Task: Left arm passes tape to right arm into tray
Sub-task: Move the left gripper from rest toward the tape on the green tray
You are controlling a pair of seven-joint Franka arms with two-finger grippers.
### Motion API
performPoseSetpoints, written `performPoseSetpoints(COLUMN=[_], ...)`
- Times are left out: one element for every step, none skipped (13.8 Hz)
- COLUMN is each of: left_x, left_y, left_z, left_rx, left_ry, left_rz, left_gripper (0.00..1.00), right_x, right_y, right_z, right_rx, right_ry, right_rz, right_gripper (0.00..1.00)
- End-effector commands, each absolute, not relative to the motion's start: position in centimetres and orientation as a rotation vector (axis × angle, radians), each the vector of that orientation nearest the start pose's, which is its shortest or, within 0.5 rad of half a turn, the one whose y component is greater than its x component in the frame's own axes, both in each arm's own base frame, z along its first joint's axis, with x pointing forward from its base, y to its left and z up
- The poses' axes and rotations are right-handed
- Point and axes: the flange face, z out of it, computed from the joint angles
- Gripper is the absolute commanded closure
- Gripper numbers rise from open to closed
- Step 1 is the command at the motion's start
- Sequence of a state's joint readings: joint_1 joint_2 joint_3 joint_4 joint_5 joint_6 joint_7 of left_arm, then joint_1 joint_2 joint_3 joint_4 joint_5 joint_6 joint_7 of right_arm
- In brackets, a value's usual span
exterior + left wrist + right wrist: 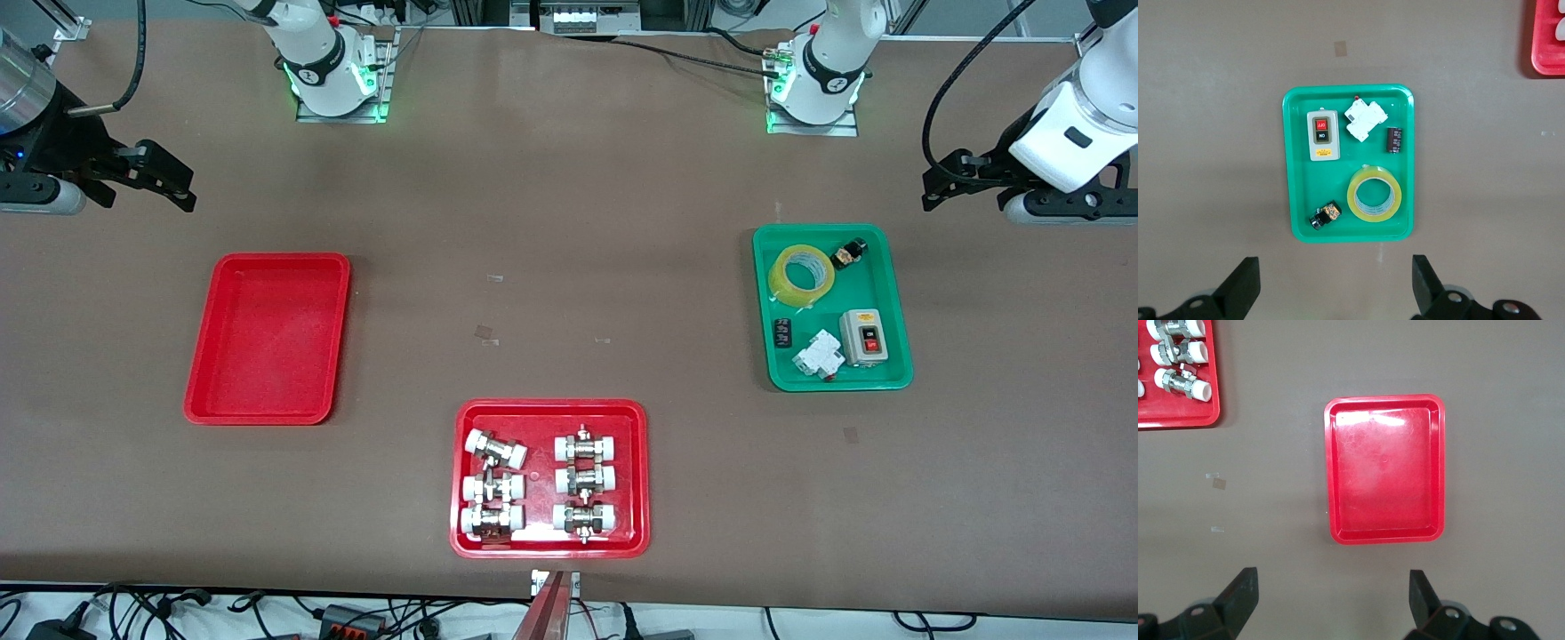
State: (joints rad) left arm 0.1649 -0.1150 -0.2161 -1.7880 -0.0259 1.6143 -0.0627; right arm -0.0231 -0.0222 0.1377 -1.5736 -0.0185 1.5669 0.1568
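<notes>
The tape [801, 273] [1374, 195], a yellow translucent roll, lies flat in a green tray [893, 293] [1301, 193] toward the left arm's end of the table. My left gripper [947, 178] [1335, 267] hangs open and empty over bare table beside that green tray, apart from the tape. The plain red tray [267, 338] [1385, 470] sits empty toward the right arm's end. My right gripper [173, 178] [1331, 579] is also open and empty, up over bare table beside the red tray.
A second red tray [549, 409] [1178, 420] with several white-capped metal fittings sits nearest the front camera, mid-table. The green tray also holds a grey switch box [864, 338] [1323, 135], a white breaker [818, 356] [1363, 119] and small black parts.
</notes>
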Motion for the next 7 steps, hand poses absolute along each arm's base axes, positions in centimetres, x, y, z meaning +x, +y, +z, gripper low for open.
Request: performPoseSetpoints(left_x=[51.1,51.1,51.2,51.4,51.6,51.9,52.2], left_y=[-3.9,-3.9,-3.9,-4.0,-4.1,-4.1,-4.2], left_z=[59.3,59.2,59.2,59.0,58.6,58.5,58.0], left_rx=[-3.161,-3.161,-3.161,-3.161,-3.163,-3.164,-3.166], left_ry=[0.004,0.004,0.004,0.006,0.008,0.009,0.011], left_rz=[0.101,0.105,0.108,0.110,0.117,0.122,0.134], left_gripper=[0.00,0.00,0.00,0.00,0.00,0.00,0.00], right_x=[54.4,54.4,54.5,54.5,54.5,54.4,54.4], right_y=[6.3,6.3,6.3,6.2,6.3,6.3,6.3], right_z=[64.0,64.0,64.1,64.1,64.1,64.1,64.1], right_rx=[-3.159,-3.160,-3.161,-3.160,-3.159,-3.159,-3.159], right_ry=[0.068,0.066,0.059,0.056,0.054,0.064,0.064], right_rz=[-0.031,-0.033,-0.043,-0.043,-0.040,-0.038,-0.038], right_gripper=[0.00,0.00,0.00,0.00,0.00,0.00,0.00])
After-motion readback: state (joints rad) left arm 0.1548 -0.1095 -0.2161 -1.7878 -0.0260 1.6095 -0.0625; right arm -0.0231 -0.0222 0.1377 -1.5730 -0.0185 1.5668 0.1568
